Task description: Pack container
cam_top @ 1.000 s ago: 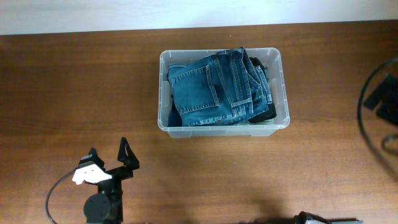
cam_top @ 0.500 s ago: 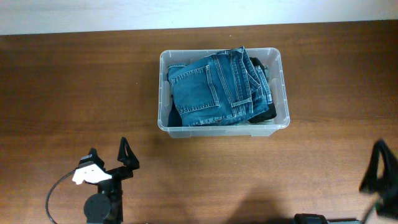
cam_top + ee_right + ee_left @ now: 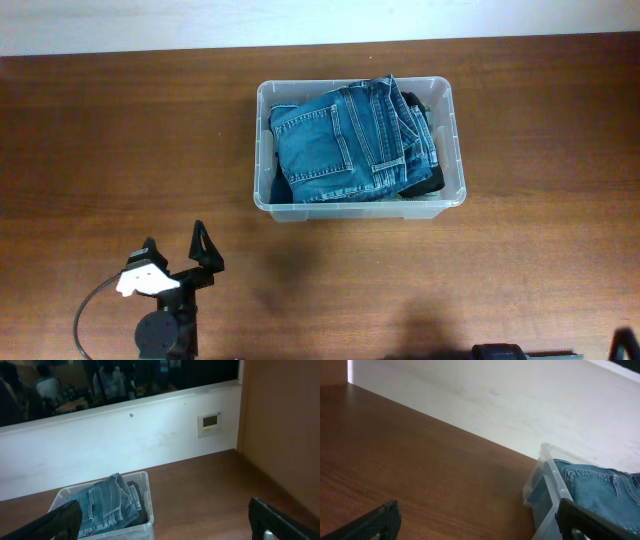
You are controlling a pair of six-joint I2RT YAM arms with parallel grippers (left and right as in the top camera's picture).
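Folded jeans in container; left tool, right tool released, empty.

Bare table surrounds the container on all four sides, widest to its left and right. Folded jeans fill it and rise above the rim, with a dark garment against the right wall, leaving little room inside. The left tool stands near the front edge, well apart from the container. A pale wall closes the far edge.
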